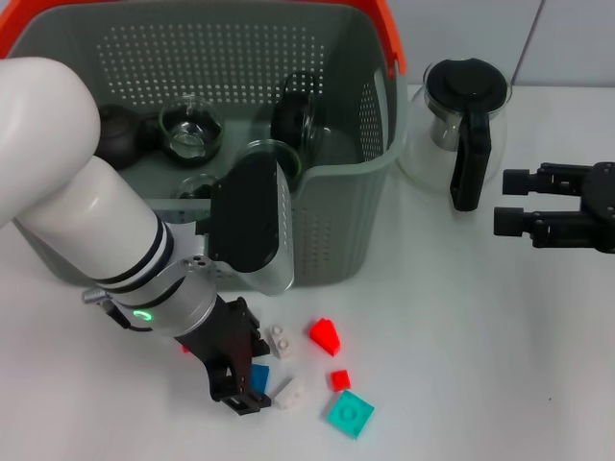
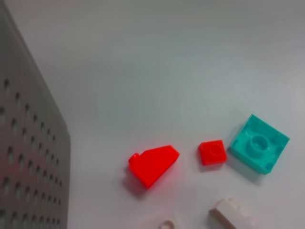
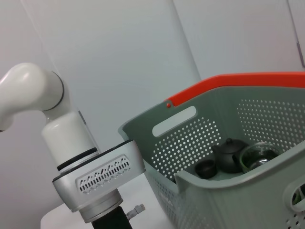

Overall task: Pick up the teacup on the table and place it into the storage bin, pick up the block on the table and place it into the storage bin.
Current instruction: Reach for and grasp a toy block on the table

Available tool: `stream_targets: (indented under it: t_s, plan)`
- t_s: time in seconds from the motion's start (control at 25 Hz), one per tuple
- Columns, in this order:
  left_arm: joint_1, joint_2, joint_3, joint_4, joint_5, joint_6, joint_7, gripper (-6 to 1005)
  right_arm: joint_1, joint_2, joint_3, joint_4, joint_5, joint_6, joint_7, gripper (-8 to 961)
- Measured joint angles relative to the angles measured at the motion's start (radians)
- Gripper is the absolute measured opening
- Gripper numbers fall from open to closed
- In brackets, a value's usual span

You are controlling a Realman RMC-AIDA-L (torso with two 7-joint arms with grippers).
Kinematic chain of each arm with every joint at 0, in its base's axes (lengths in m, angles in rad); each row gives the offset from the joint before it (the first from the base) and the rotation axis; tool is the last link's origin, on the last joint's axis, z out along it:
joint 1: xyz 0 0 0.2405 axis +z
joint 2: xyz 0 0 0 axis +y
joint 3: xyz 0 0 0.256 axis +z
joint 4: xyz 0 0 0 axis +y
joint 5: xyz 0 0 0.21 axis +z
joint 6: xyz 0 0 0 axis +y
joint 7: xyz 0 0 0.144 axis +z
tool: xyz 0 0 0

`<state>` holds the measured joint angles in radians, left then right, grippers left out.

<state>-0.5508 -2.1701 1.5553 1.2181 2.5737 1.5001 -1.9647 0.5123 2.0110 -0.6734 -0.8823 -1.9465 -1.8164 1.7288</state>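
Reaching down, the left gripper (image 1: pixel 245 389) has its jaws part open at a blue block (image 1: pixel 259 376); the right gripper (image 1: pixel 514 202) waits open beside the glass pot (image 1: pixel 459 120).

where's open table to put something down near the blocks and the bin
Bare table runs right of the bin, below the glass pot and right gripper, down to the front edge right of the teal block. It is crowded in front of the bin: the left gripper sits among the red wedge, small red block, white and blue blocks.
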Motion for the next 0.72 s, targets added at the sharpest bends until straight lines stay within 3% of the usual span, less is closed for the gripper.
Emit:
stream_targets:
  t_s: [0.72]
  plan:
    - [0.001, -0.001, 0.0, 0.01, 0.032, -0.007, -0.006, 627, 0.006, -0.002, 0.0, 0.0, 0.0, 0.005, 0.0, 821]
